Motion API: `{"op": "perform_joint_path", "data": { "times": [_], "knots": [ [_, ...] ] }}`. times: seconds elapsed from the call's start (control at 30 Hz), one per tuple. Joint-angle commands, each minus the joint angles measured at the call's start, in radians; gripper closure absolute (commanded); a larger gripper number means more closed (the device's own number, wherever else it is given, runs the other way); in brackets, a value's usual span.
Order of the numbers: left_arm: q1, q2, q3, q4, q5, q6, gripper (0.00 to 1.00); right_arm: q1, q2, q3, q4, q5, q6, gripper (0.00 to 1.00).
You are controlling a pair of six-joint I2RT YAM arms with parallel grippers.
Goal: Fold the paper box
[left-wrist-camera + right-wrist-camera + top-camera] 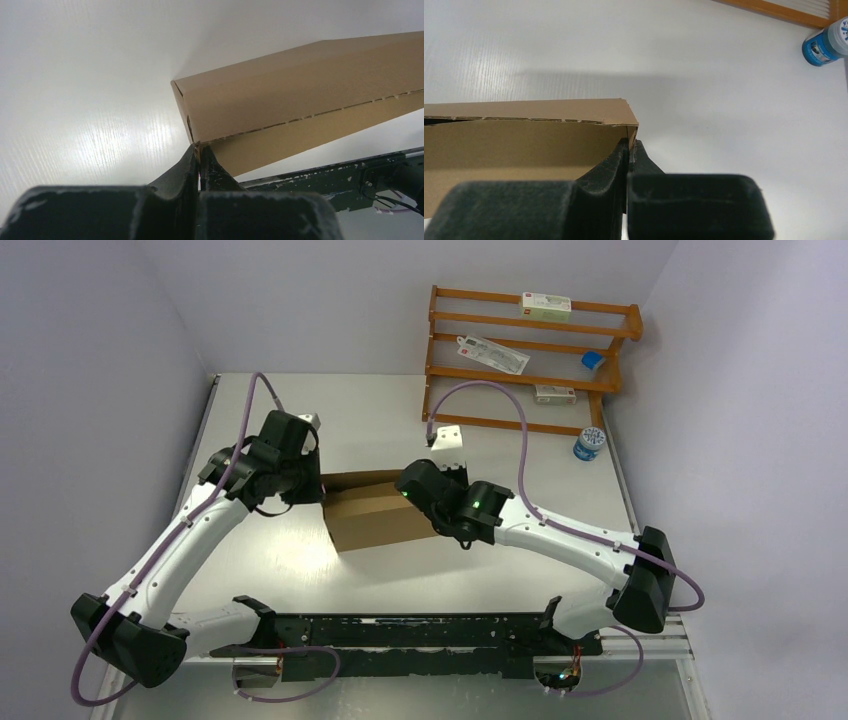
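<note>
Now the cardboard mailer box (372,518) hangs centrally above the counter (370,410); left claw (200,149) and right claw (630,144) each clamp tight on an opposite end corner, probably steadying it for folding.

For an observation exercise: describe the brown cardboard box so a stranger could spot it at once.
From the orange wooden rack at the far edge of the white table, come to the middle. There the brown corrugated cardboard box hangs, pinched by the black left gripper and right gripper. It alone is plain brown; the rack's cartons are white.
</note>
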Motion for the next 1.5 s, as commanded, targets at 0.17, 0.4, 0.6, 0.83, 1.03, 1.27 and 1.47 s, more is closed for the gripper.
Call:
{"op": "perform_joint_path", "data": {
  "times": [0.17,0.4,0.6,0.83,1.03,1.27,1.47],
  "knots": [
    [-0.017,0.019,-0.029,0.096,0.184,-0.036,0.95,0.016,-0.002,-0.01,0.072,-0.058,0.04,1.0],
    [-0.077,0.049,-0.045,0.014,-0.012,-0.02,0.95,0.017,-0.01,-0.017,0.071,-0.031,0.046,1.0],
    [-0.127,0.025,-0.075,0.002,-0.103,-0.048,0.95,0.017,-0.044,-0.052,0.104,-0.026,0.057,1.0],
    [-0.156,0.018,-0.072,-0.034,-0.187,-0.056,0.95,0.017,-0.085,-0.102,0.167,-0.048,0.046,1.0],
    [-0.157,0.001,-0.041,0.011,-0.148,-0.051,0.95,0.017,-0.101,-0.111,0.181,-0.062,0.042,1.0],
    [-0.156,-0.037,-0.147,0.086,-0.117,-0.078,0.95,0.016,-0.166,-0.136,0.222,-0.091,0.017,0.87],
    [-0.156,-0.106,-0.161,0.17,-0.183,-0.048,0.85,0.007,-0.22,-0.114,0.219,-0.151,-0.019,0.61]
  ]
}}
